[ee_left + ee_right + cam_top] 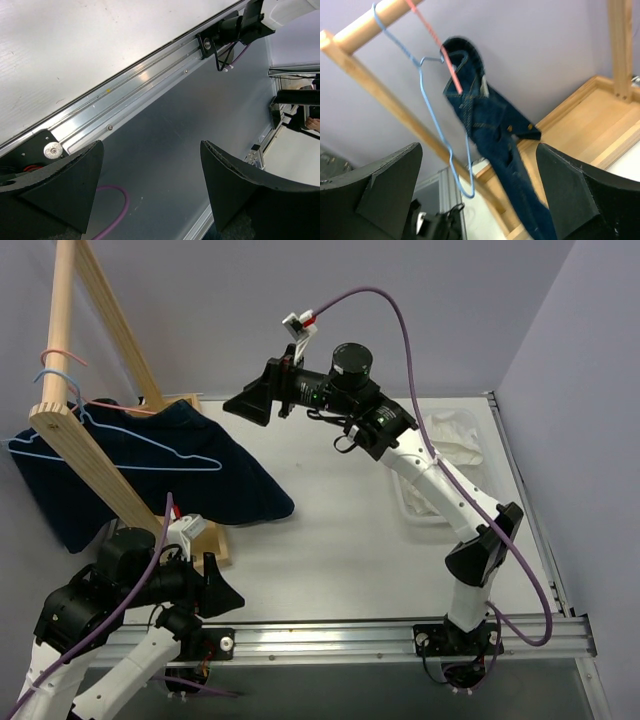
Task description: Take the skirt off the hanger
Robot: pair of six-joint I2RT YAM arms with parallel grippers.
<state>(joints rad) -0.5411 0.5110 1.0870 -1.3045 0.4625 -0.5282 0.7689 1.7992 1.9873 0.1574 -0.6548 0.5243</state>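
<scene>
The light-blue wire hanger (150, 445) hangs bare on the wooden rack at the left; it also shows in the right wrist view (439, 128). A white cloth (452, 435) lies in a crumpled heap at the table's far right, apart from the hanger. My right gripper (240, 405) is open and empty, held in the air and pointing left at the rack; in its wrist view (478, 145) the jaws stand wide apart. My left gripper (225, 595) is open and empty, low by its base, over the rail (150, 145).
A dark navy denim garment (215, 480) hangs on a pink wire hanger (60, 350) on the same rack (90, 455). A white tray (425, 505) sits under the white cloth. An aluminium rail (400, 635) runs along the near edge.
</scene>
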